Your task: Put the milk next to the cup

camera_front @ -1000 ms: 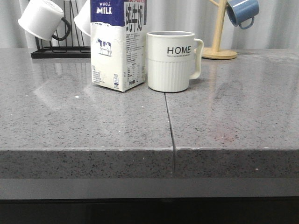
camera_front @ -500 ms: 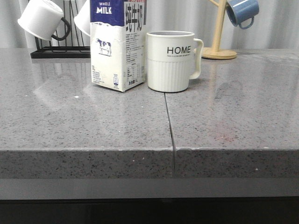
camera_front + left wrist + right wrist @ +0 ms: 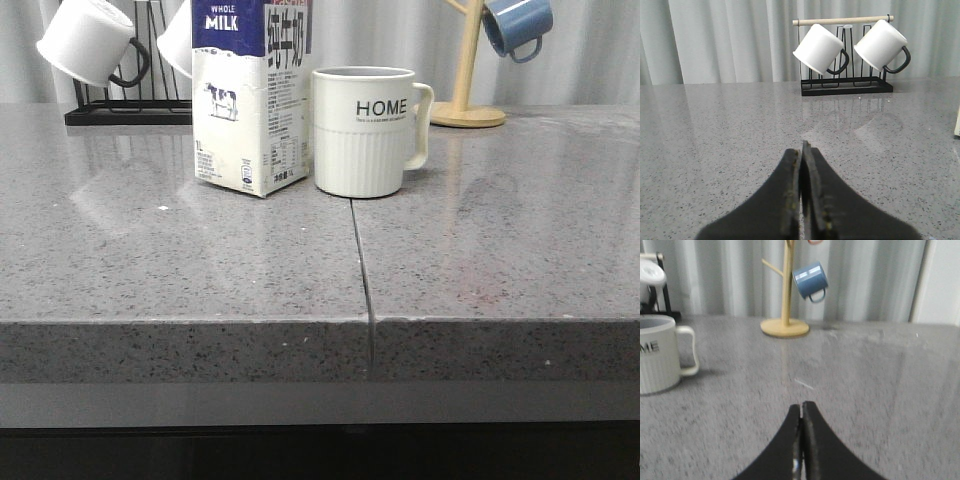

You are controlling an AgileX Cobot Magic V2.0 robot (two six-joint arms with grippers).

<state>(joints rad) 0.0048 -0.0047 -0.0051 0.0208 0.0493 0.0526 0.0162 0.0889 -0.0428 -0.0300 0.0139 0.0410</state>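
The tall cream-white, blue-topped milk carton (image 3: 252,92) stands upright on the grey speckled worktop (image 3: 200,260), just beside the ribbed cream "HOME" mug (image 3: 363,130). Both grippers' jaws are pressed together, empty. Placement appears complete; arms should stay clear.

Milk (image 3: 250,100) carton: blue top reads "WHOLE MILK"; Chinese characters on adjoining face; "1L" low on front. Cup (image 3: 362,130): black "HOME".
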